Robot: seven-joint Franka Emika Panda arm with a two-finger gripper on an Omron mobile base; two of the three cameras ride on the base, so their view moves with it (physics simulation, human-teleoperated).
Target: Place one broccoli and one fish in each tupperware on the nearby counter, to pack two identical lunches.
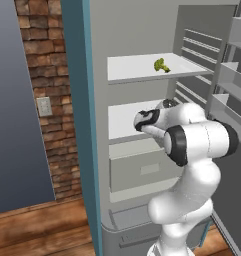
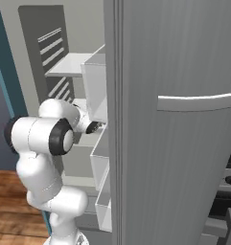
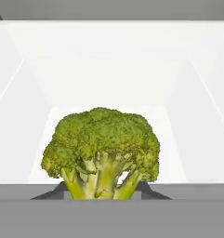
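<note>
My gripper is closed on the stalk of a broccoli, low in the centre of the hand view, with the white fridge shelf behind. A second broccoli lies on the upper shelf, top centre of the left base view.

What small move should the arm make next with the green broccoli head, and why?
Probably lift and draw back out of the white fridge: in the hand view the green broccoli head sits between the dark fingertips, so the gripper seems shut on it.
</note>
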